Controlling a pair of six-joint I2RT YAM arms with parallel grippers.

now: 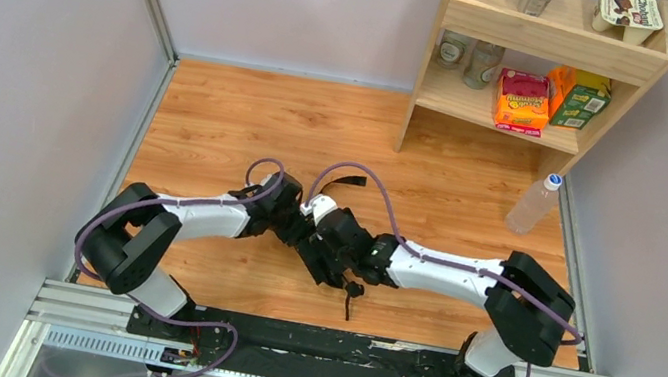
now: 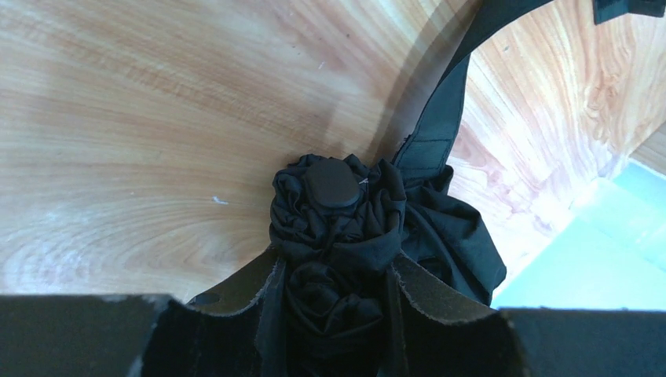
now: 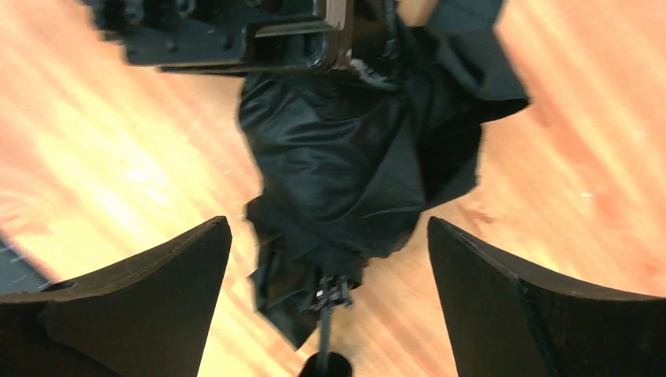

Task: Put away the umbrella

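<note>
Gripping the umbrella (image 2: 338, 228), left claw (image 2: 334, 276) clenches; right claw (image 3: 327, 236) stands released around it.

Pale grey walls (image 1: 28, 49), wood-grain floor (image 1: 241, 113), pine shelf unit (image 1: 547, 35) in far right corner, plastic bottle (image 1: 533, 204) beside it.

We see two matching arms. At seven o'clock, a glossy white tubular forearm shell (image 1: 204, 217) sits between bulky matte black joint housings (image 1: 126, 247). A thin purple cable (image 1: 168, 203) loops along it. At five o'clock there is a boxy black elbow block (image 1: 529, 306). The right gripper (image 3: 330, 224) has broad, dark, wedge-shaped fingers (image 3: 149, 298). The left gripper (image 2: 334, 263) has black fingers.
</note>
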